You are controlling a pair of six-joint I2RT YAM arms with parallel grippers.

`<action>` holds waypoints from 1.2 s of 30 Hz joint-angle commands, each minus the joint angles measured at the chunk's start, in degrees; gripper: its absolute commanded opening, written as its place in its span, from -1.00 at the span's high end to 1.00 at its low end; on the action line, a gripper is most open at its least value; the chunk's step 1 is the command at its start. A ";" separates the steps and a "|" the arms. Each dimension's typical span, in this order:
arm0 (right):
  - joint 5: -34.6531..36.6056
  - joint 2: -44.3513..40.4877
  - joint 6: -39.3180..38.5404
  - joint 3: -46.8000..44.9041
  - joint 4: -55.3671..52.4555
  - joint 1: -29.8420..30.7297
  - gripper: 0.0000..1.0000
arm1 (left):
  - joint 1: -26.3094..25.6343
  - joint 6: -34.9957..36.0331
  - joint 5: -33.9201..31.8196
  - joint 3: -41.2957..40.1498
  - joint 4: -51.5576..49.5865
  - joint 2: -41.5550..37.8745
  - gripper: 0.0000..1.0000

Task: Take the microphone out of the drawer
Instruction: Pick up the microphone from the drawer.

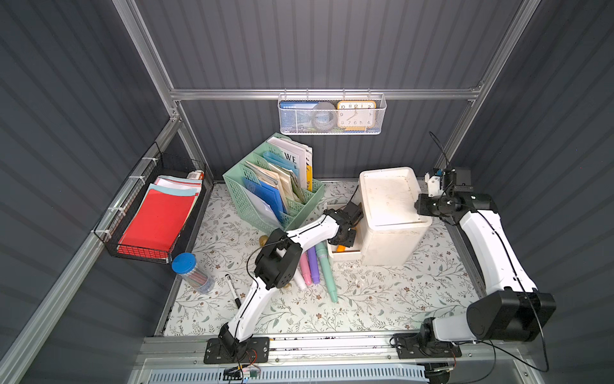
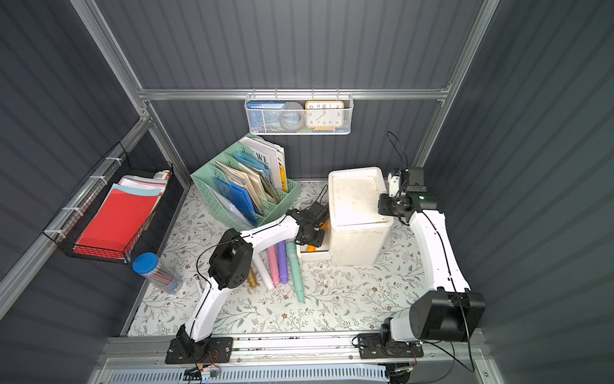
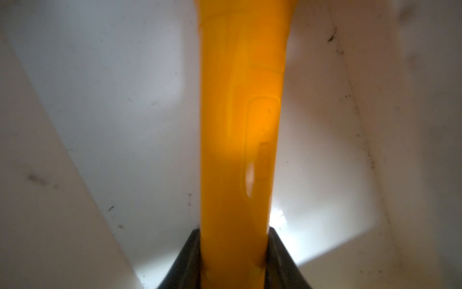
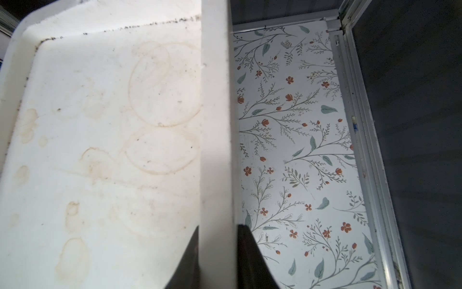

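- Left tool (image 3: 233,231) is closed on the orange plastic microphone (image 3: 237,112), pinching it from both sides.
- The microphone lies inside the open white plastic drawer (image 1: 345,256).
- Right tool (image 4: 217,229) clamps the rim of the white plastic cabinet (image 4: 215,100).

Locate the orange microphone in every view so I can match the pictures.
Both top views: orange microphone lies in the open drawer beside the white cabinet.
Left wrist: it runs along the picture's centre.
Right wrist: not in it; the cabinet's top shows.
Shared landmark: the drawer's white walls.
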 commanded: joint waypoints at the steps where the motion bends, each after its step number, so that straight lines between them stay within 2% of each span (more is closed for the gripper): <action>1: -8.29 4.29 7.15 -4.67 -8.85 0.67 0.88 | -0.76 -2.66 -3.25 -2.85 0.35 -2.19 0.81; 6: -8.13 4.41 7.01 -4.64 -8.74 0.69 0.88 | -0.75 -4.42 -4.30 -4.41 1.18 -4.02 0.96; 20: -7.98 4.57 7.01 -4.71 -8.70 0.68 0.88 | -0.49 -9.37 -8.27 0.51 -1.44 -5.41 1.00; 25: -8.05 4.55 7.07 -4.79 -8.66 0.69 0.88 | 1.70 -14.87 -2.70 0.21 2.19 -6.83 1.00; 36: -7.76 4.17 6.97 -4.97 -8.67 0.73 0.88 | 2.28 -18.36 0.44 0.24 3.93 -9.02 1.00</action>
